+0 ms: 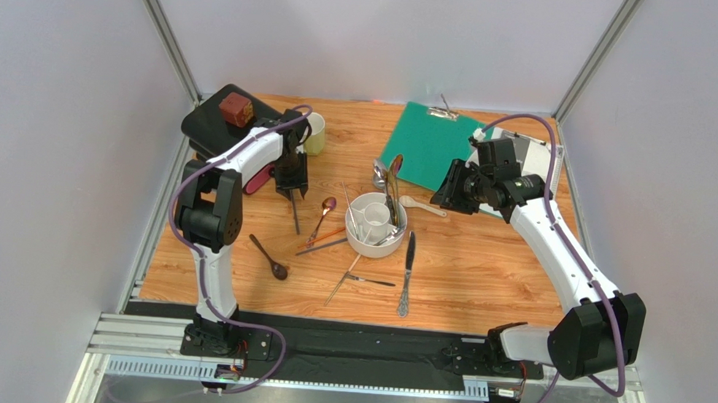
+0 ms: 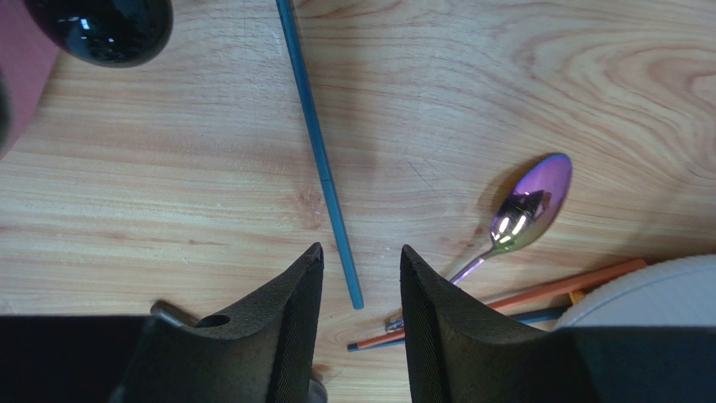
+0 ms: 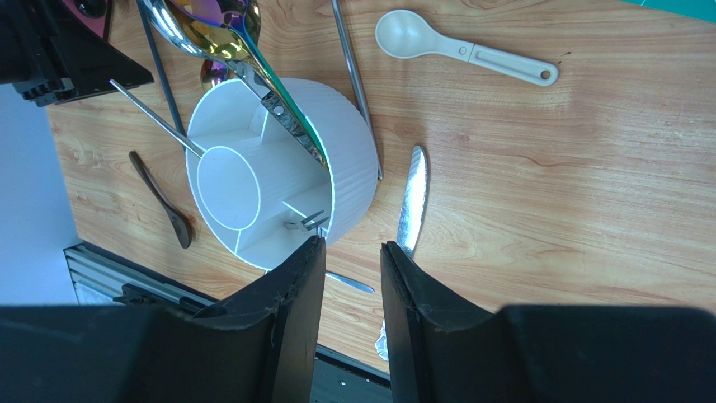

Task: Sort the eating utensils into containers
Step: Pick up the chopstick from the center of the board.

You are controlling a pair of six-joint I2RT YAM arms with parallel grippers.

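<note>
Jaws on left gripper (image 2: 361,248) half-open, empty, w/ blue chopstick (image 2: 323,176) end lying between them, so prob. pick-up step: needs drop & pinch, then carry to white holder (image 2: 655,290) off right; right gripper (image 3: 352,243) narrow, empty.

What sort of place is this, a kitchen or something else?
Probably a lab test cell, not a kitchen: plain grey panels in aluminium framing enclose a wooden table, with two robot arms bolted at its edge and utensils strewn beside a green clipboard.
</note>
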